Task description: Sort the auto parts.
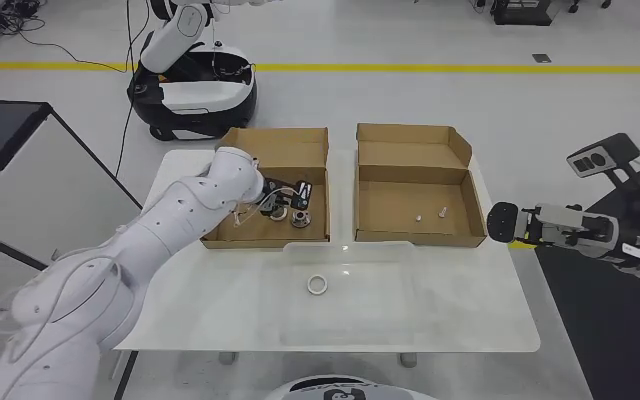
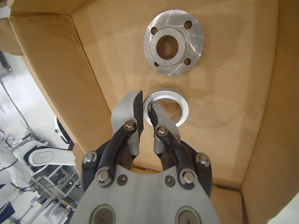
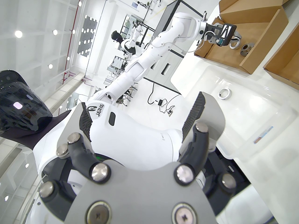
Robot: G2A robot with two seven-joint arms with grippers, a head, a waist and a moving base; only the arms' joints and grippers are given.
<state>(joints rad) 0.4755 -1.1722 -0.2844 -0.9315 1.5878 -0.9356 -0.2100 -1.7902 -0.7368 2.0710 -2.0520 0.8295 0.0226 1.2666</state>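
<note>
Sorting step in hand, by my reading: the drop-off of one part into the left cardboard box (image 2: pixel 233 122). A pick-up from it can't be ruled out.

Left claw (image 2: pixel 144 101) is reaching down inside that box and is pinching the wall of a metal ring (image 2: pixel 168 94), with one finger sitting outside the rim and the other inside the bore. The jaws are pressing together on the band. The rest of the ring is sticking out past the fingertips, and it is hanging close over the box floor or just touching it; which of the two is hard to say.

Just beyond the ring, farther out from the fingertips, a steel flange (image 2: pixel 195 43) with four bolt holes is lying flat on the cardboard, near the ring but apart from it.

Right claw (image 3: pixel 142 103) is hanging off the table's side, well apart from the boxes, jaws spread wide and gripping nothing.

A second ring (image 1: pixel 317 285) is waiting in the clear plastic tray on the white table (image 1: pixel 470 320), in front of the left box and outside the box. Two small parts (image 1: pixel 438 211) are lying in the right cardboard box (image 1: pixel 400 195).

Next move, as I judge it: the jaws need spreading only enough to free the inner finger from the bore, followed by a straight lift, so the ring is not dragging into the flange.
</note>
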